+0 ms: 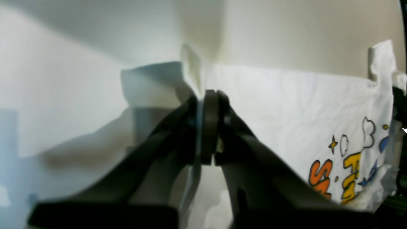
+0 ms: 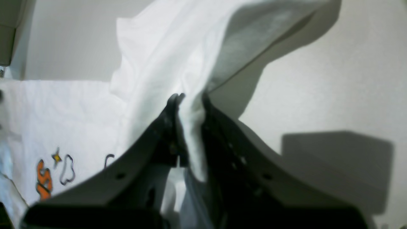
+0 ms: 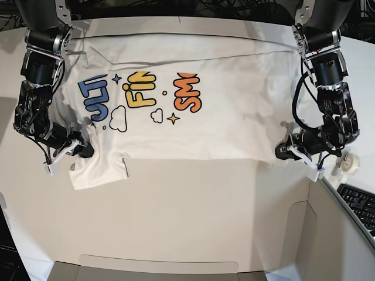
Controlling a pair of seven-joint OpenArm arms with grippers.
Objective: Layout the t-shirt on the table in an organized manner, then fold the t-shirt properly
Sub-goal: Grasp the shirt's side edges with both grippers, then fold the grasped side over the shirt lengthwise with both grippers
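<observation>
The white t-shirt (image 3: 234, 123) lies spread on the white table (image 3: 193, 211), print side up, with its blue, yellow and orange letters toward the far side. My left gripper (image 3: 285, 150) is at the shirt's near right corner. In the left wrist view it (image 1: 208, 95) is shut on a thin edge of the t-shirt (image 1: 286, 105). My right gripper (image 3: 84, 150) is at the near left, by the sleeve. In the right wrist view it (image 2: 188, 97) is shut on a raised bunch of the t-shirt (image 2: 159, 47).
A roll of tape (image 3: 350, 164) and a black keyboard (image 3: 360, 205) lie at the right, beyond the table's edge. A grey panel (image 3: 158, 266) runs along the near edge. Bare table stretches in front of the shirt.
</observation>
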